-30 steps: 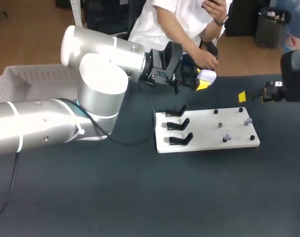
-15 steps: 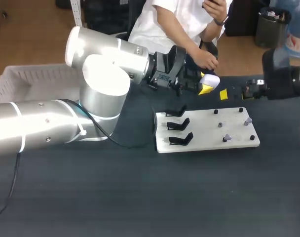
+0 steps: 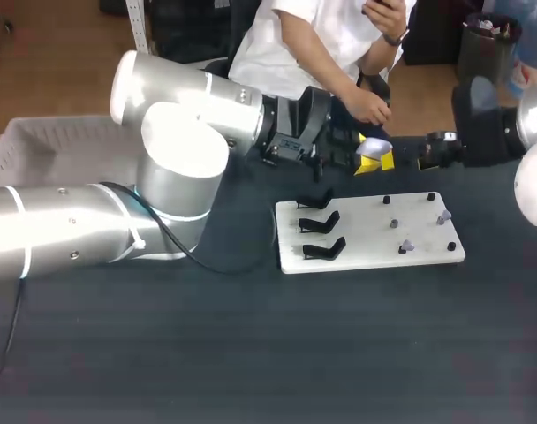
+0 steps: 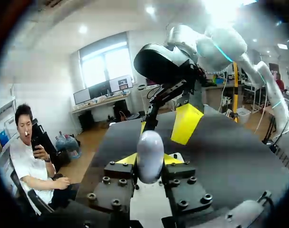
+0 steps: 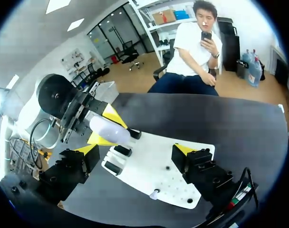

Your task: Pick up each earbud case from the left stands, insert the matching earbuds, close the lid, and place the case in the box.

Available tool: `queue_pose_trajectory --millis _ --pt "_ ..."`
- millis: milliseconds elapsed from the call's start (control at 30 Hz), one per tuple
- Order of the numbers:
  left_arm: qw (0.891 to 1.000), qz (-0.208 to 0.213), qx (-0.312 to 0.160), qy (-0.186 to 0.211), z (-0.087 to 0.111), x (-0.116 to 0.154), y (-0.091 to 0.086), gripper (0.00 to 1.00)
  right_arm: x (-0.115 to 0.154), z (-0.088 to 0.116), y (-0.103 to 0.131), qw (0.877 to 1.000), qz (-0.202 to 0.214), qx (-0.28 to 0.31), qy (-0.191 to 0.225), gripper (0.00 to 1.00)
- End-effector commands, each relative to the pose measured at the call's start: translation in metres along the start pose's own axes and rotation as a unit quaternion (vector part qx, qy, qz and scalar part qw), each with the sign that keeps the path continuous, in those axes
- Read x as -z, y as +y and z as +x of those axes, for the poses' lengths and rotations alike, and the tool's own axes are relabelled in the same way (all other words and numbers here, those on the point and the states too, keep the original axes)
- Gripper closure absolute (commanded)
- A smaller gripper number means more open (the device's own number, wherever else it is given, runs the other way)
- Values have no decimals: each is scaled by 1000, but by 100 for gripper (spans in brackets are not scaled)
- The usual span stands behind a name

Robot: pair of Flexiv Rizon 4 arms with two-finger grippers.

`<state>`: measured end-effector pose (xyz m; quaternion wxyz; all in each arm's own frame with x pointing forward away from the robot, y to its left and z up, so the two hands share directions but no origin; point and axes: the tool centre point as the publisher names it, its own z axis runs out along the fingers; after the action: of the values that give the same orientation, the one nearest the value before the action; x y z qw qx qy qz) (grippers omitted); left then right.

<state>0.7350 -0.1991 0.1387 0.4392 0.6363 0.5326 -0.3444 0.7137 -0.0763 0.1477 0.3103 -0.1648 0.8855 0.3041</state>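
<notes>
A white earbud case (image 3: 375, 147) is held above the table behind the white board (image 3: 366, 256), with my left gripper (image 3: 366, 154) shut on it. In the left wrist view the case (image 4: 150, 155) stands upright between the yellow tips. My right gripper (image 3: 401, 162) is open just to the right of the case, one yellow finger (image 4: 186, 123) close beside it. From the right wrist view the case (image 5: 110, 130) lies ahead of the wide-open right gripper (image 5: 135, 149). Three black stands (image 3: 321, 223) on the board's left part are bare. Small pale earbuds (image 3: 443, 215) sit on pegs at its right.
A white basket (image 3: 48, 141) stands at the table's far left, behind my left arm. The board (image 5: 149, 175) lies under and ahead of the right gripper. Dark table surface stretches in front of the board.
My right arm has moved left, bringing its open gripper up beside the case. The left gripper has turned slightly and shifted a little with the case still in it.
</notes>
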Motion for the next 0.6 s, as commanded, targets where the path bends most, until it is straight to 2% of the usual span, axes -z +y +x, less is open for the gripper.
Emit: queue_pose_trajectory --millis 33,600 --pt "1000 -4 -1 -2 0 1 -4 100 -4 -1 -4 999 -39 -1 1 0" --pt "1000 2 4 -13 1 8 -10 100 2 -14 -9 999 -30 9 -4 0"
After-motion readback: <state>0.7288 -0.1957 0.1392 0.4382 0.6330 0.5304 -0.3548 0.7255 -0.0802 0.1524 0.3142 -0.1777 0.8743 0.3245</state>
